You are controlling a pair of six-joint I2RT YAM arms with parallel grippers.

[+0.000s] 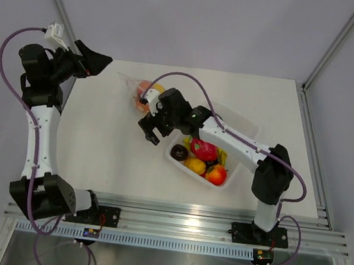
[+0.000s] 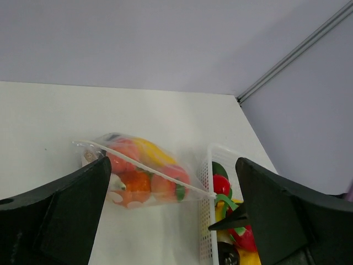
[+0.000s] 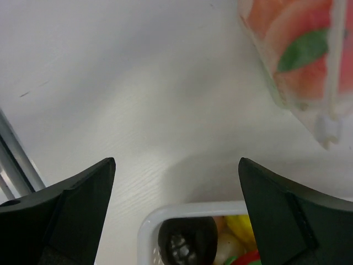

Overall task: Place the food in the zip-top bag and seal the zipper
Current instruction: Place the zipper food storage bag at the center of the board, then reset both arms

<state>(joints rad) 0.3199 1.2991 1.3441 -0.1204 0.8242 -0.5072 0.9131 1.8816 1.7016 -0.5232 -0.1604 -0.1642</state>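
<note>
While both arms hang free of the load, the risk sits with the zip-top bag [image 1: 142, 93], which lies on its side on the far middle of the bench [image 1: 90, 154], just left of the white tray [image 1: 247, 126]. Orange, red and yellow food [image 2: 135, 185] shows through its film. The left end effector [image 1: 97, 64] is raised at the far left, its fingers wide apart and holding nothing. The right end effector [image 1: 150, 131] hovers just near of the bag, equally wide and empty.

The zipper [image 2: 149, 168] runs as a thin clear strip across the bag, but whether it is pressed shut along its whole length cannot be told from these views. If any gap is left, a nudge from the right arm could roll glossy pieces out. At least 4 pieces lie in the tray, among them the pink dragon fruit [image 1: 204, 150], probably bulky enough to crowd the mouth. The thin film could also slip or crumple under a pinch.
</note>
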